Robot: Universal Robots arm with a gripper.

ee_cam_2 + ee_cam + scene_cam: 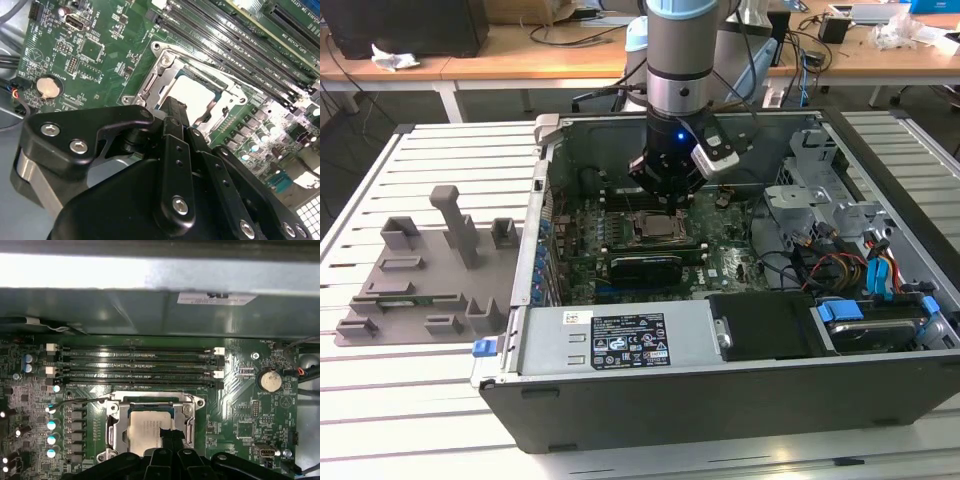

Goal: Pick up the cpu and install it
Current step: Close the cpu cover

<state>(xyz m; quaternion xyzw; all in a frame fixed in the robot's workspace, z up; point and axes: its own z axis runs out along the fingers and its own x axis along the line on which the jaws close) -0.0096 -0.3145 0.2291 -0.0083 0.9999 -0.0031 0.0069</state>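
Note:
The cpu [146,426] is a pale silver square lying flat inside the open metal-framed socket [114,426] on the green motherboard. It also shows in the second wrist view [199,96] and, small, in the exterior view [655,227]. My gripper [169,436] hangs just above the cpu's edge with its black fingers drawn together and nothing between them. In the second wrist view the gripper [174,106] tip sits beside the socket frame [159,64]. In the exterior view the gripper [665,203] is low inside the open computer case [720,400], right over the socket.
Memory slots [135,365] run beside the socket and a coin battery [270,381] sits farther along the board. The power supply [620,342], drive cage [815,180] and cables [840,270] crowd the case. Grey fixture blocks [420,270] stand at the exterior view's left.

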